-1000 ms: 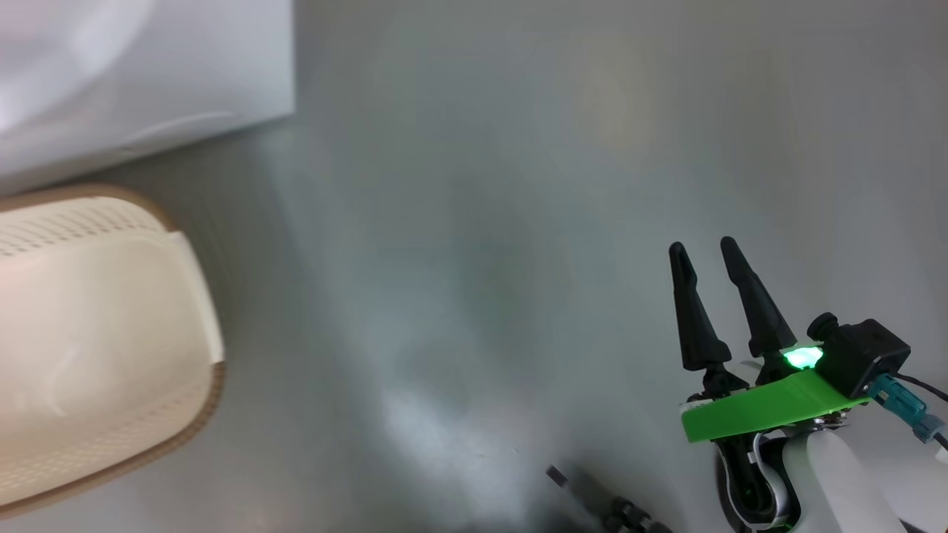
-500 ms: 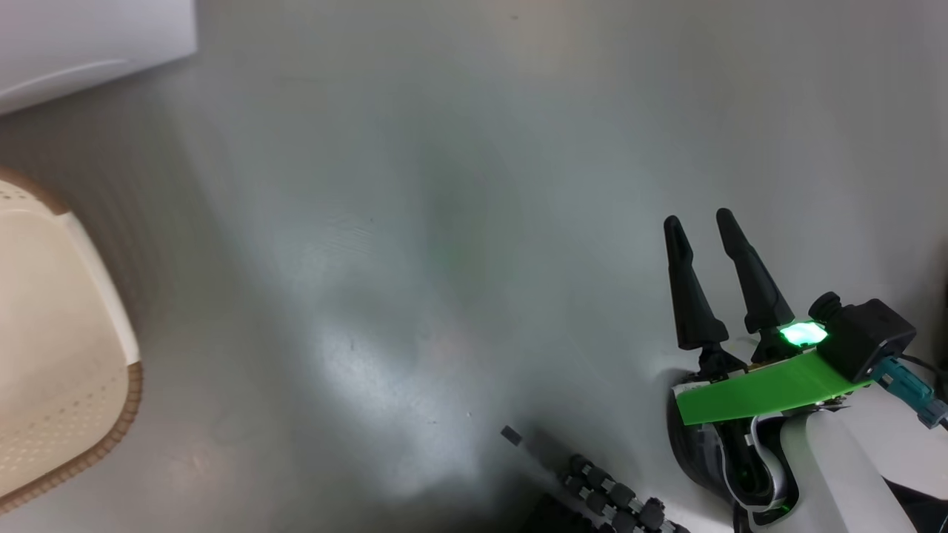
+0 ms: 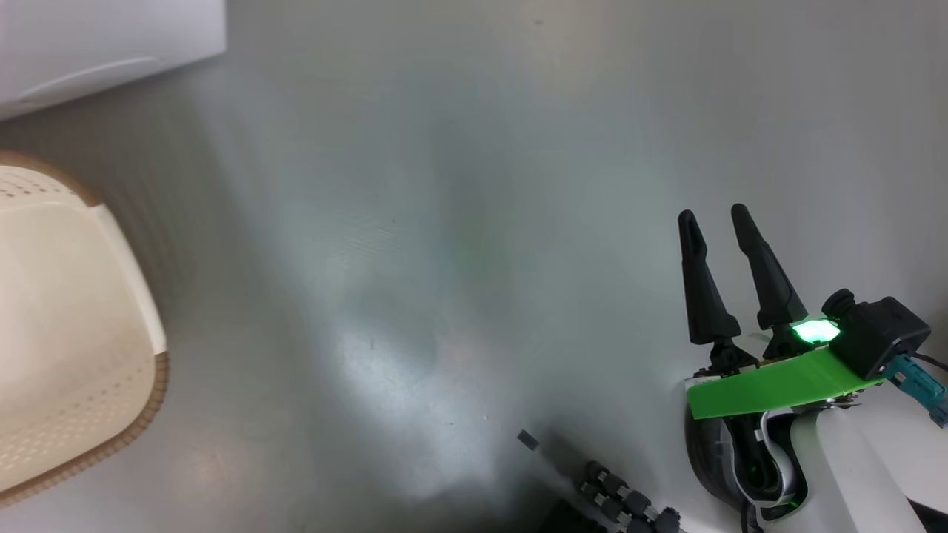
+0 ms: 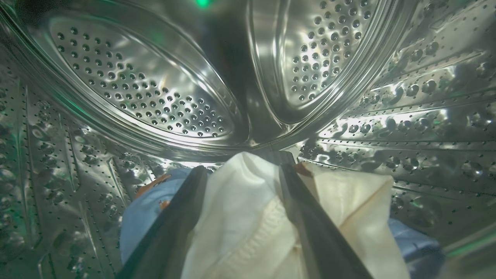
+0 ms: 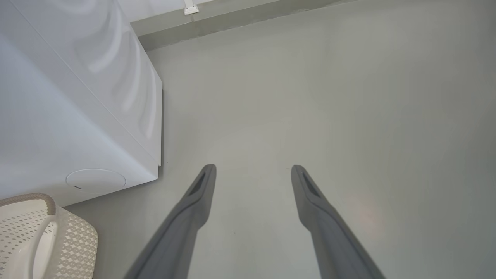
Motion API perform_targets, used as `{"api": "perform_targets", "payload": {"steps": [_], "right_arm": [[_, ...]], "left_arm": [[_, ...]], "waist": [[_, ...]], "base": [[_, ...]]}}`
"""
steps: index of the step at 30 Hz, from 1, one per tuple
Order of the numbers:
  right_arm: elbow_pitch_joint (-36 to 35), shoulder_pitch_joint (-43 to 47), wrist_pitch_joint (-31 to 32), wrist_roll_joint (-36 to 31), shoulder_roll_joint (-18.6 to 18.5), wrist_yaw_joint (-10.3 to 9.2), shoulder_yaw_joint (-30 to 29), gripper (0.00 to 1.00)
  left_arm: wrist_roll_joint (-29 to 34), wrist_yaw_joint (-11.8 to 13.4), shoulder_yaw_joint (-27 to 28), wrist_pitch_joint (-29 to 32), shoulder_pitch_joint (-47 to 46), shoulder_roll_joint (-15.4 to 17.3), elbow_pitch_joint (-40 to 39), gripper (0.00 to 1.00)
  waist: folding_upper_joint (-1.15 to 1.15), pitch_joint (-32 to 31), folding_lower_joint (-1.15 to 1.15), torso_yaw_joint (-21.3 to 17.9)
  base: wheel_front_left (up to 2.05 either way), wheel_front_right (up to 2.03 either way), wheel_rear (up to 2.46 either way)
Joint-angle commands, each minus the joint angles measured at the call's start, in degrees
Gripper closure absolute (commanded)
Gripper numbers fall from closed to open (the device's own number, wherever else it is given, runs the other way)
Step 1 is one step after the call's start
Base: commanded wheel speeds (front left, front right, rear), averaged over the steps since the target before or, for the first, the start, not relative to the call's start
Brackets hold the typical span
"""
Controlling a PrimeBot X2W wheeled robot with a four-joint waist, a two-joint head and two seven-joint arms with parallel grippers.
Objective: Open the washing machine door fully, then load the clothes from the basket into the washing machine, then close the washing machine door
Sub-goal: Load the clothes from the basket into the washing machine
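My left gripper [image 4: 242,168] is inside the washing machine's steel perforated drum [image 4: 155,97], open, its two dark fingers spread. The clothes lie on the drum floor under and between them: a cream piece [image 4: 240,217] on top of light-blue fabric [image 4: 143,217] with orange print. My right gripper [image 3: 714,213] [image 5: 252,167] hangs open and empty over bare floor. The white washing machine [image 3: 104,37] [image 5: 58,116] is at the upper left. The cream basket [image 3: 148,400] [image 5: 73,236] stands in front of it, its visible inside bare. The washing machine door is out of view.
Grey floor [image 3: 459,222] stretches open to the right of the machine and basket. A round lower cover [image 5: 95,180] sits on the machine's front. A wall skirting [image 5: 232,23] runs behind. A dark ribbed cable [image 3: 622,507] lies at the head view's bottom edge.
The head camera has turned, so basket and machine slid left in view, then slightly back right. My right gripper stays open in the same pose.
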Motion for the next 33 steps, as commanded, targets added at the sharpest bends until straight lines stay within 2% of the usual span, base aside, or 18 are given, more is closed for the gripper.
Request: {"api": "perform_targets", "payload": {"steps": [1,8,18,26,33], "right_arm": [[-0.9,0.9,-0.5,-0.2,-0.8,0.25,0.7,0.0],[-0.3,1.4,-0.5,-1.2,-0.8,0.25,-1.0,0.0],[0.7,2.4,-0.5,-4.2,-0.8,0.25,-3.5,0.0],[1.6,4.6,-0.5,-6.1,-0.8,0.25,-5.3,0.0],[2.1,7.7,0.1,-9.6,-0.8,0.25,-6.9,0.0]], "left_arm": [[-0.4,-0.1,0.5,0.2,-0.6,2.2,-0.9,0.0],[-3.4,-0.7,1.3,0.4,1.1,-0.8,0.9,0.0],[-7.7,-1.5,2.6,-1.6,8.4,-5.2,2.6,0.0],[-10.3,-2.5,2.8,-4.6,17.9,-9.1,3.2,0.0],[-11.0,-1.7,2.4,-7.9,29.9,-12.8,-0.3,0.0]], "waist": [[0.0,-1.0,0.0,0.9],[0.0,-4.5,0.0,3.9],[0.0,-11.7,0.0,9.3],[0.0,-18.8,0.0,12.9],[0.0,-25.2,0.0,14.8]], "base": [[0.0,0.0,0.0],[0.0,0.0,0.0],[0.0,0.0,0.0],[0.0,0.0,0.0],[0.0,0.0,0.0]]}}
